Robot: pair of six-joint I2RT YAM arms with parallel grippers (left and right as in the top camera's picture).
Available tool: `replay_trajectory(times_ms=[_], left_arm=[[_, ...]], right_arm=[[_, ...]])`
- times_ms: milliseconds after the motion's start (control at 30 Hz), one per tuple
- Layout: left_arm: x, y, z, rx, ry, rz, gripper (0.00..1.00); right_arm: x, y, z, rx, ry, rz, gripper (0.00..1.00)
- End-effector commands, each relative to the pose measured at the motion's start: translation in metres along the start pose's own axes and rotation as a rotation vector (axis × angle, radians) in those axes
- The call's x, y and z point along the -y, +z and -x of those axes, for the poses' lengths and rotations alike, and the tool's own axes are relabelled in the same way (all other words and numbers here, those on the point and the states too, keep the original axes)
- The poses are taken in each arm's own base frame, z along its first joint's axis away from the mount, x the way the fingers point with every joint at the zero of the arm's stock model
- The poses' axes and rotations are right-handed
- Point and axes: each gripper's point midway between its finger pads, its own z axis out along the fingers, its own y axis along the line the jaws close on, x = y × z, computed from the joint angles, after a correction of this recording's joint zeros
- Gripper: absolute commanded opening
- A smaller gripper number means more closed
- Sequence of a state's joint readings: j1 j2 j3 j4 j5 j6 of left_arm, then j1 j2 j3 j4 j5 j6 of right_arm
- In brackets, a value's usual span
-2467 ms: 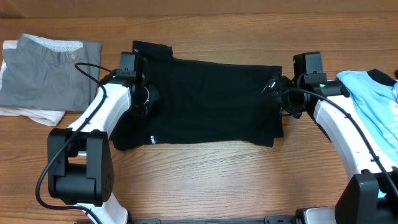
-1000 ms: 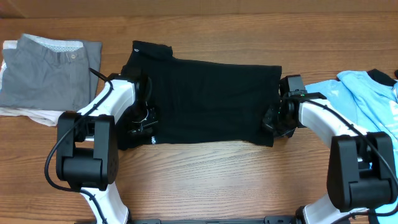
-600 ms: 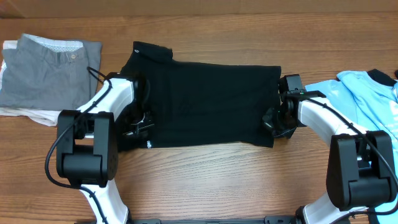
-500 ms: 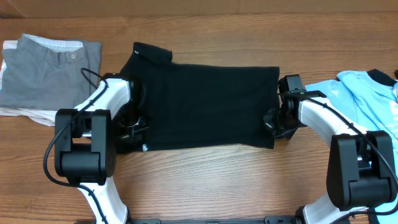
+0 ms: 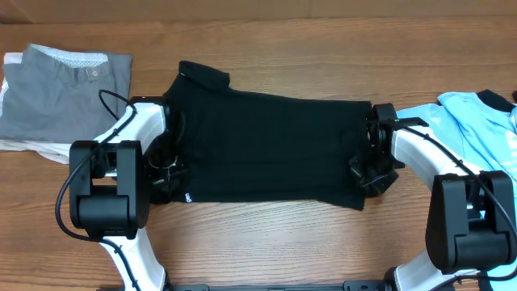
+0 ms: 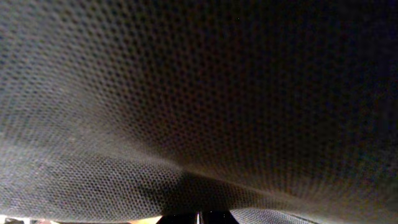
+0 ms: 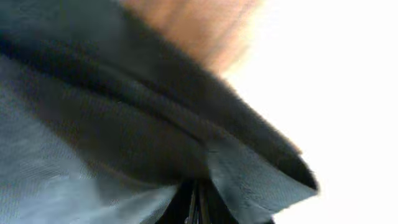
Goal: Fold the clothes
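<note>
Count: one black shirt [image 5: 271,145] spread mid-frame, one light blue shirt [image 5: 477,121] far right, one grey garment [image 5: 69,89] upper left | left gripper [image 5: 167,172] pinched tight, seemingly on the shirt's left edge, cloth smothering its camera | right gripper [image 5: 367,174] clamped on the right hem | both arms elbowed inward, low over the table [image 5: 266,242]

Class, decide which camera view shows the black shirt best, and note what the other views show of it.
Overhead: the whole black shirt lies spread flat, a sleeve at upper left. The left wrist view shows only its mesh weave close up; the right wrist view shows a blurred folded edge.
</note>
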State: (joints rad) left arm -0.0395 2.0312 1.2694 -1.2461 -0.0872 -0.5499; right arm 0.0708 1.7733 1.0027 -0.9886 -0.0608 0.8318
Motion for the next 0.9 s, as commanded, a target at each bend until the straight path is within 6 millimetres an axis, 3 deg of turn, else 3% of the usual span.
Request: replay_trajectory(times_ms=[0,233,333,433,467,500,533,567,633,667,867], left_arm=[[0.004,0.003,-0.007,0.002,0.004,0.037,0.04],[0.019,-0.022,-0.020,0.083,0.055,-0.003,0.04],[0.018,-0.044,-0.020,0.177,0.067,-0.024,0.04],[0.015,-0.074,-0.016,0.290,0.060,-0.061,0.04],[0.014,-0.085,-0.014,0.331,0.056,-0.081,0.09],[0.016,-0.098,-0.011,0.375,0.067,-0.108,0.24],[0.018,-0.112,-0.007,0.424,0.084,-0.139,0.40],[0.021,-0.125,-0.002,0.469,0.101,-0.166,0.56],[0.030,-0.154,0.008,0.569,0.154,-0.219,0.87],[0.036,-0.170,0.013,0.616,0.191,-0.247,0.97],[0.062,-0.262,0.045,0.894,0.310,-0.385,1.00]], right_arm=[[0.028,-0.009,0.018,0.122,0.078,-0.089,0.04],[0.027,-0.035,0.023,0.209,0.078,-0.035,0.04],[0.034,-0.047,0.030,0.271,0.082,-0.049,0.04],[0.029,-0.062,0.036,0.306,0.056,-0.029,0.13],[0.024,-0.068,0.039,0.320,0.036,-0.014,0.26],[0.019,-0.075,0.042,0.334,0.023,0.000,0.48],[0.012,-0.083,0.047,0.354,-0.004,0.021,0.79],[0.003,-0.093,0.052,0.376,-0.041,0.048,0.96],[-0.013,-0.112,0.060,0.414,-0.112,0.101,1.00],[-0.023,-0.125,0.065,0.441,-0.147,0.136,1.00],[-0.070,-0.207,0.092,0.648,-0.252,0.316,1.00]])
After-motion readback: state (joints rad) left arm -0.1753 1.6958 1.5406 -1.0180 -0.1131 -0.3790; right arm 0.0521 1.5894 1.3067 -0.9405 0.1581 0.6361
